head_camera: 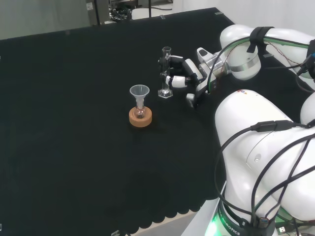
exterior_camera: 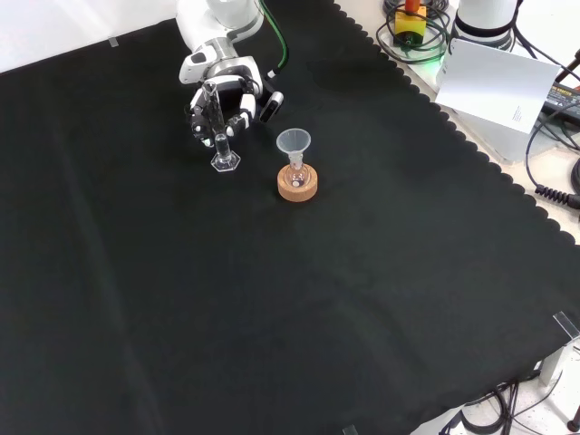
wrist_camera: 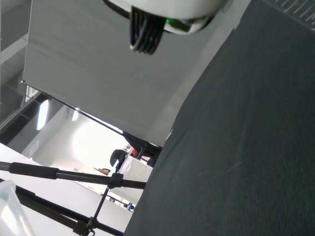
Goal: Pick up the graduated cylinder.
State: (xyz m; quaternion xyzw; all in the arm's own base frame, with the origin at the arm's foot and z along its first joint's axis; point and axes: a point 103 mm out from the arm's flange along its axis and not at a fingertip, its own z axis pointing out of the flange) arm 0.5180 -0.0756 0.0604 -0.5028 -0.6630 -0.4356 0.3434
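Observation:
The clear graduated cylinder point(head_camera: 166, 69) stands upright with its hexagonal foot on the black cloth, just left of the hand point(head_camera: 189, 73) in the head view. The hand's black and white fingers point(head_camera: 173, 81) are curled round the cylinder's tube, one above and one lower down. In the front view the cylinder point(exterior_camera: 223, 152) rises in front of the hand point(exterior_camera: 222, 95), whose fingers point(exterior_camera: 241, 121) close in on the tube from both sides. The foot looks to be resting on the cloth.
A small round flask with a clear funnel point(head_camera: 139, 91) in its neck sits on a cork ring point(head_camera: 140, 117) close to the cylinder; in the front view the cork ring point(exterior_camera: 297, 187) lies to the cylinder's right. A white box point(exterior_camera: 497, 83) and cables lie beyond the cloth's scalloped edge.

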